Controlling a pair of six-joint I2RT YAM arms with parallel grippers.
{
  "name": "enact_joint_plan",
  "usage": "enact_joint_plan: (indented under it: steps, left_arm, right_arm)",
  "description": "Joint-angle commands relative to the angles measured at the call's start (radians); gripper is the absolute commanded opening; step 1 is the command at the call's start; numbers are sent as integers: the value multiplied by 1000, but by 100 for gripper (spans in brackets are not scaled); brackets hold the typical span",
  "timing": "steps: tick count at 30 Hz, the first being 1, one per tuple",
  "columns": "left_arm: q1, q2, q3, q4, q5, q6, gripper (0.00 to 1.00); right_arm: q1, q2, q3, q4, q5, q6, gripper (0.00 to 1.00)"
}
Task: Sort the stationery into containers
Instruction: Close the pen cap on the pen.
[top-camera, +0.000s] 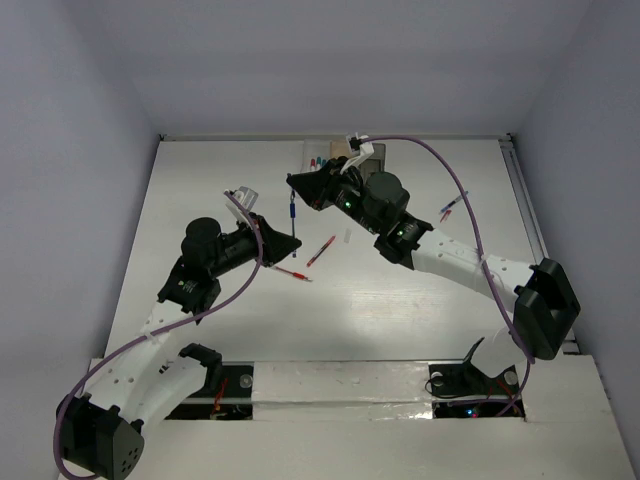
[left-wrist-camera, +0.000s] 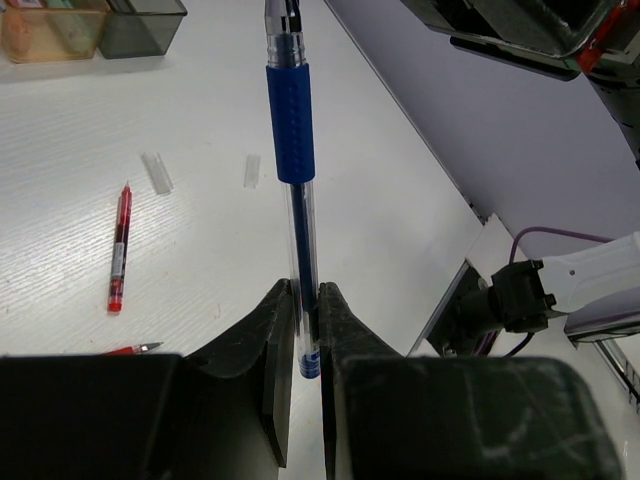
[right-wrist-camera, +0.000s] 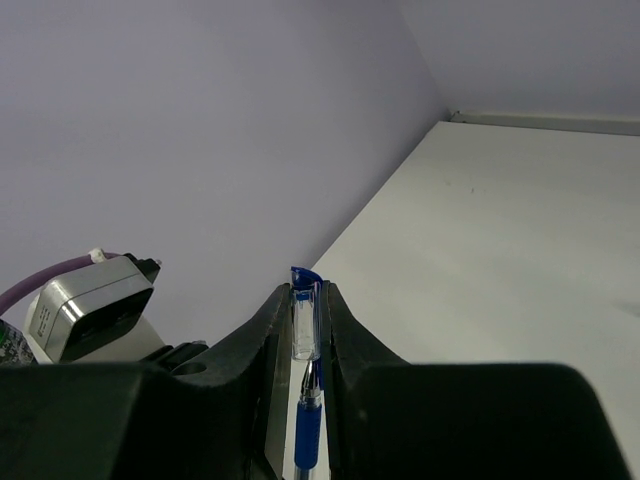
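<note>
My left gripper (left-wrist-camera: 305, 300) is shut on the tail end of a blue pen (left-wrist-camera: 290, 120) with a blue rubber grip and holds it above the table. My right gripper (right-wrist-camera: 306, 295) is shut on the pen's clear, blue-topped cap (right-wrist-camera: 306, 320). The pen's metal tip (right-wrist-camera: 310, 380) shows just below the cap. In the top view both grippers meet at the pen (top-camera: 292, 213), left gripper (top-camera: 283, 233) below and right gripper (top-camera: 294, 183) above. The orange bin (left-wrist-camera: 50, 30) and the dark grey bin (left-wrist-camera: 140, 25) stand at the back. The clear bin is mostly in view.
Two red pens (top-camera: 320, 250) (top-camera: 292, 272) lie mid-table; one also shows in the left wrist view (left-wrist-camera: 119, 247). Two loose clear caps (left-wrist-camera: 158, 172) (left-wrist-camera: 252, 170) lie beyond it. More pens (top-camera: 450, 208) lie at the right. The right arm covers part of the bins (top-camera: 322, 155).
</note>
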Motion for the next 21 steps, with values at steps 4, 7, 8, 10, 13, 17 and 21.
enact_joint_plan:
  steps: [4, 7, 8, 10, 13, 17, 21]
  left_arm:
    - [-5, -17, 26, 67, 28, 10, 0]
    - [-5, -10, 24, 64, 30, 8, 0]
    - [-5, -10, 23, 64, 28, 6, 0]
    - [-5, -14, 21, 64, 25, 6, 0]
    - [-5, -18, 23, 64, 16, 8, 0]
    - [-5, -12, 26, 62, 16, 6, 0]
    - [-5, -15, 26, 62, 7, 6, 0]
  right_arm:
    - [10, 9, 36, 56, 21, -17, 0]
    - [10, 8, 39, 59, 27, -20, 0]
    - [10, 3, 40, 58, 38, -27, 0]
    - [10, -1, 43, 56, 43, -32, 0]
    - [10, -10, 34, 61, 38, -34, 0]
    - [10, -17, 17, 67, 35, -27, 0]
    - [10, -21, 7, 67, 28, -23, 0]
